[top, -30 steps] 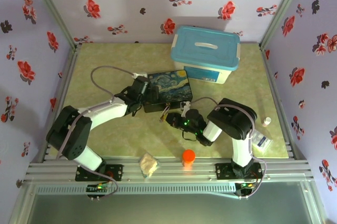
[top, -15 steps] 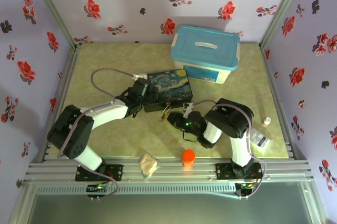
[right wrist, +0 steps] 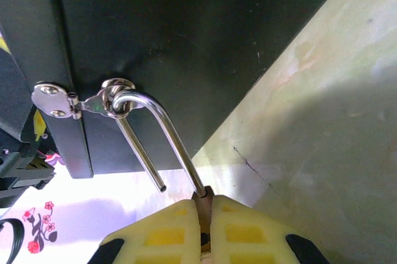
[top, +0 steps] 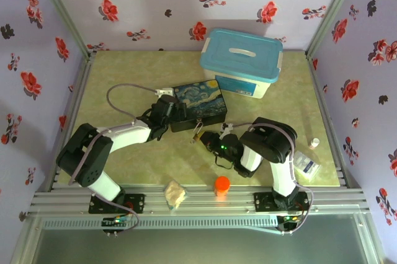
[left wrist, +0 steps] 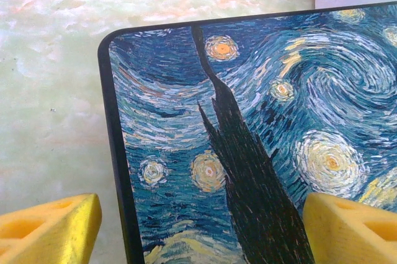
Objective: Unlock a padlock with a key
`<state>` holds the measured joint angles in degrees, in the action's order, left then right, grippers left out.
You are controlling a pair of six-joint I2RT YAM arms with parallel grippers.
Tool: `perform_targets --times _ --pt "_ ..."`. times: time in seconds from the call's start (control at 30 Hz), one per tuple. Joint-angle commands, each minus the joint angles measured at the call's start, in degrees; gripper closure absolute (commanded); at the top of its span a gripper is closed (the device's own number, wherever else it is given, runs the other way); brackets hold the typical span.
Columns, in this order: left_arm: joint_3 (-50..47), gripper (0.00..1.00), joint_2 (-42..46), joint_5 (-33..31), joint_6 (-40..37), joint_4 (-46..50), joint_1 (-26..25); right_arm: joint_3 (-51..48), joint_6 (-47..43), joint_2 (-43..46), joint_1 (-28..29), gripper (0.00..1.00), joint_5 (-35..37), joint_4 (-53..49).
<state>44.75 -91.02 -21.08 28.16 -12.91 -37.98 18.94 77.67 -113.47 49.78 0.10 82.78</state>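
The padlock (right wrist: 203,199) is a small brass body, and my right gripper (right wrist: 205,214) is shut on it between its yellow fingers. Its silver shackle (right wrist: 167,134) stands open, one leg free, the bend hooked through the clasp (right wrist: 74,103) of the painted box (right wrist: 186,28). From above, the padlock (top: 197,131) hangs at the box's (top: 200,104) front side with the right gripper (top: 206,137) just in front of it. My left gripper (left wrist: 201,214) is open, its fingertips (left wrist: 62,220) wide apart astride the box's (left wrist: 248,121) left corner. The key is hidden.
A blue-lidded plastic tub (top: 242,62) stands behind the box at the back right. An orange cylinder (top: 222,184) and a crumpled pale lump (top: 175,194) lie near the front rail. A small white bottle (top: 314,143) and a packet (top: 306,163) sit at the right edge.
The right gripper has crept a little to the right with the padlock in it. The left gripper's jaws have drawn in slightly around the box corner.
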Motion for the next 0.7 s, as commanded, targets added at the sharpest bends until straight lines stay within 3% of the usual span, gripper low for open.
perform_targets --times 0.0,0.2,0.67 --pt "-3.91 0.16 -3.51 -3.88 -1.87 9.09 0.54 -1.44 1.04 2.1 -0.71 1.0 7.03 -3.33" --pt "-5.16 0.16 -2.07 -3.82 -2.35 8.09 0.54 0.96 12.61 -1.85 2.29 1.0 8.6 -3.33" --pt "-5.99 0.17 -1.0 -3.71 -3.33 7.87 0.45 3.66 25.56 -5.51 6.25 1.0 16.95 -3.24"
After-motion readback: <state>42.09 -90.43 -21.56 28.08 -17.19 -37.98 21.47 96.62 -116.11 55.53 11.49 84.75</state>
